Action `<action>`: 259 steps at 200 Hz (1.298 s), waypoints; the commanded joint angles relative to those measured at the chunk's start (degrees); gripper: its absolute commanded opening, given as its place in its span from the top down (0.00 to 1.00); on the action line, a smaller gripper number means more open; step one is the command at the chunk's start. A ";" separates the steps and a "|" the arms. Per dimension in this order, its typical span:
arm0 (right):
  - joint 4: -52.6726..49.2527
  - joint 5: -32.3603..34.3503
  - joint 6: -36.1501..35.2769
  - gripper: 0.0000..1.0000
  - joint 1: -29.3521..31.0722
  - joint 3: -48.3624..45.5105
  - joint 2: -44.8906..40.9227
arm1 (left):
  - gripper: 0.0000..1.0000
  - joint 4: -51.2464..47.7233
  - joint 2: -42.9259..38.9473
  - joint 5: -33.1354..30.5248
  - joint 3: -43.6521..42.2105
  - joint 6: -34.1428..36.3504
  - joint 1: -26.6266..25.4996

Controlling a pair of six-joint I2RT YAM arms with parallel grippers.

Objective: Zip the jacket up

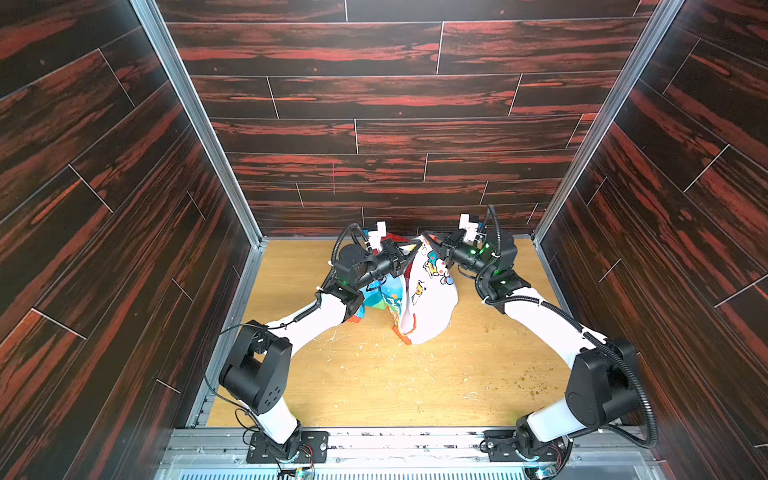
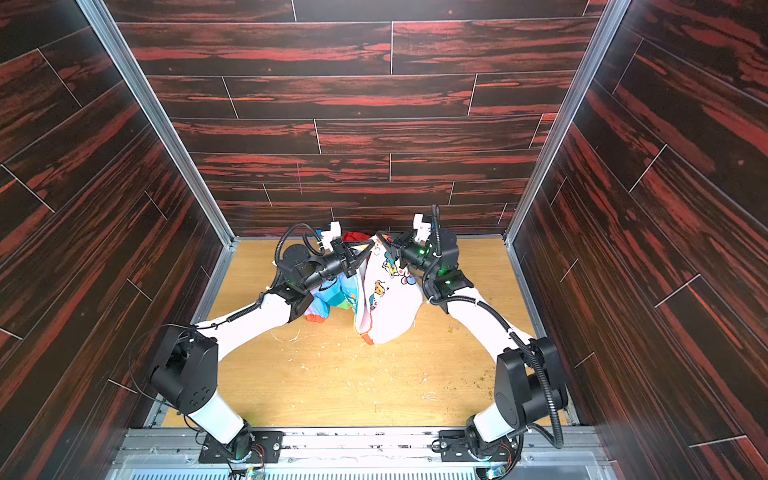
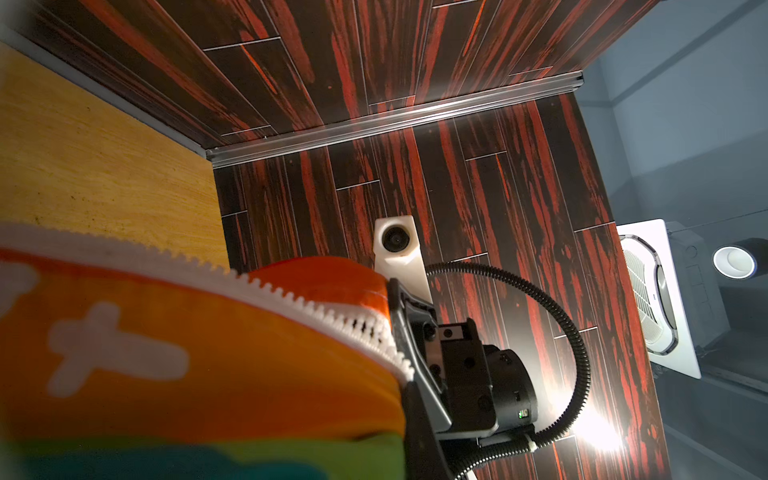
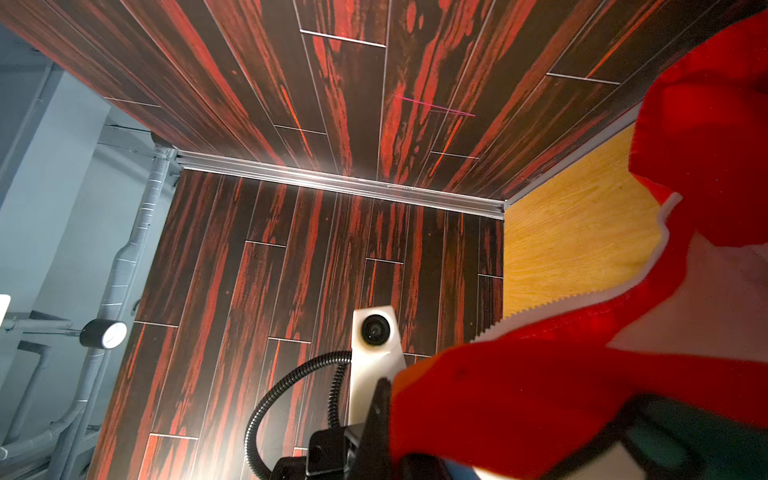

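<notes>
White teeth [image 3: 291, 298] edging the jacket [image 1: 432, 307] show only in wrist views.

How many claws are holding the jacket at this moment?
2. The left claw pinches the jacket at its raised top edge from the left; the right claw pinches the same top from the right.

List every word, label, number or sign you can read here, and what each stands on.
Blue patch on the jacket: white letters, too blurred to read.
Prints on its white front: cartoon figures, with no word that can be made out.
Nothing else in any view shows readable text.
</notes>
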 commanded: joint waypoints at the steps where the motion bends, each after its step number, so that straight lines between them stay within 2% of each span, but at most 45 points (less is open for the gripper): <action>1: 2.90 5.51 -0.70 1.00 -1.43 2.26 0.65 | 1.00 -2.04 -0.69 11.61 -0.96 0.14 -3.49; 41: -0.55 -4.81 -2.63 1.00 -1.52 2.27 1.15 | 1.00 -0.95 -1.52 7.02 -0.99 -0.17 -2.25; 62: -2.76 -4.97 -3.96 0.77 -2.22 -2.08 -1.94 | 1.00 0.04 -1.48 6.55 -0.59 -1.43 -1.81; 83: -6.58 -7.23 -5.98 0.62 -3.48 -4.69 -4.51 | 1.00 -0.15 -1.65 7.23 -0.82 -2.36 -1.50; 141: -22.42 -10.99 -16.50 0.38 -4.96 -12.23 -15.60 | 1.00 -3.16 -3.79 8.01 -1.71 -2.35 -1.27; 165: -31.84 -11.56 -22.82 0.37 -6.47 -12.86 -20.92 | 1.00 -5.31 -4.50 8.65 -1.69 -2.28 -1.27; 191: -48.31 -10.41 -35.43 0.37 -6.70 -8.03 -22.50 | 1.00 -7.76 -5.04 9.84 -1.95 -2.74 -1.27; 216: -61.80 -7.81 -48.33 0.46 -6.27 -2.25 -21.98 | 1.00 -13.90 -5.17 12.09 -1.24 -3.54 -1.22; 235: -69.56 -3.76 -56.04 0.50 -4.33 4.16 -21.09 | 1.00 -18.00 -4.99 15.45 -0.28 -4.38 -1.20; 254: -75.86 2.54 -62.19 0.49 0.92 11.87 -19.13 | 1.00 -20.73 -5.60 16.46 -0.79 -5.52 -1.26; 259: -77.08 5.88 -63.28 0.48 2.41 13.73 -18.48 | 1.00 -21.43 -5.90 16.55 -0.95 -5.62 -1.25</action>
